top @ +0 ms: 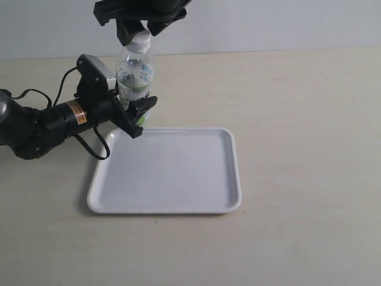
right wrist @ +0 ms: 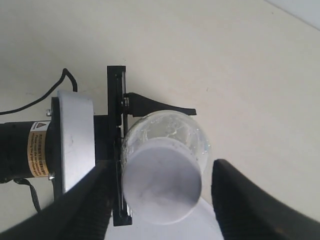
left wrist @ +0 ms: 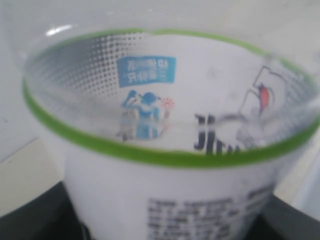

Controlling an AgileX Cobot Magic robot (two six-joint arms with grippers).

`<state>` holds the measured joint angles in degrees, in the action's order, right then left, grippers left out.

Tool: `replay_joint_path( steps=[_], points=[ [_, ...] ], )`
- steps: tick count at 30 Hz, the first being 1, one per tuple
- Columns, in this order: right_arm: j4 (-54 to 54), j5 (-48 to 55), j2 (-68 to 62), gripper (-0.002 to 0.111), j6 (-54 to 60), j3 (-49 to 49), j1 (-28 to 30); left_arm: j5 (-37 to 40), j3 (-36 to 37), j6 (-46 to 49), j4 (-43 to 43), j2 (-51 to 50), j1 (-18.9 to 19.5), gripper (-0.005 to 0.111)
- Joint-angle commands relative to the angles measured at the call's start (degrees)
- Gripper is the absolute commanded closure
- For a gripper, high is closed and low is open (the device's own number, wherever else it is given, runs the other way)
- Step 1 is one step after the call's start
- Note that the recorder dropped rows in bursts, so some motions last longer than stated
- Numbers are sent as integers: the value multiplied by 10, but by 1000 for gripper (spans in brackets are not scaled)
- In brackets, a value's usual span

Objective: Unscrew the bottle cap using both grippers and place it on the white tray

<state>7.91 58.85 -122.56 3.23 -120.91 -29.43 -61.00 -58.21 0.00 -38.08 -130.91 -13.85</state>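
Observation:
The clear bottle (top: 136,74) with its white-and-green label (left wrist: 165,190) stands upright just behind the white tray (top: 178,196). My left gripper (top: 136,108) comes in from the left and is shut on the bottle's lower body; its black jaws show at both sides of the label in the left wrist view. The white bottle cap (top: 140,40) sits on the neck. My right gripper (top: 137,31) hangs over it from above, open. In the right wrist view the cap (right wrist: 161,181) lies between the fingers (right wrist: 85,205), with a gap on one side.
The tray's rim (top: 235,179) lies in front and to the right of the bottle, with nothing on it. A black cable (top: 98,146) loops from the left arm beside the tray's back left corner. Beige tabletop (top: 309,119) stretches to the right.

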Motion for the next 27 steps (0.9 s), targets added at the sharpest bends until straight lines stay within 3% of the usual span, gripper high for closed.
replay_joint_path(
  steps=[1, 4, 7, 12, 13, 27],
  points=[
    [2, 1, 6, 53, 1, 0, 1, 9, 0, 0, 3, 4, 1, 107],
    [2, 0, 6, 55, 1, 0, 1, 9, 0, 0, 3, 4, 1, 107],
    [2, 0, 5, 64, 1, 0, 1, 9, 0, 0, 3, 4, 1, 107],
    [1, 0, 5, 104, 1, 0, 1, 9, 0, 0, 3, 4, 1, 107],
    [-2, 0, 5, 108, 4, 0, 1, 9, 0, 0, 2, 4, 1, 107],
    [2, -2, 5, 108, 234, 0, 1, 7, 0, -22, -5, 4, 1, 107]
  ],
)
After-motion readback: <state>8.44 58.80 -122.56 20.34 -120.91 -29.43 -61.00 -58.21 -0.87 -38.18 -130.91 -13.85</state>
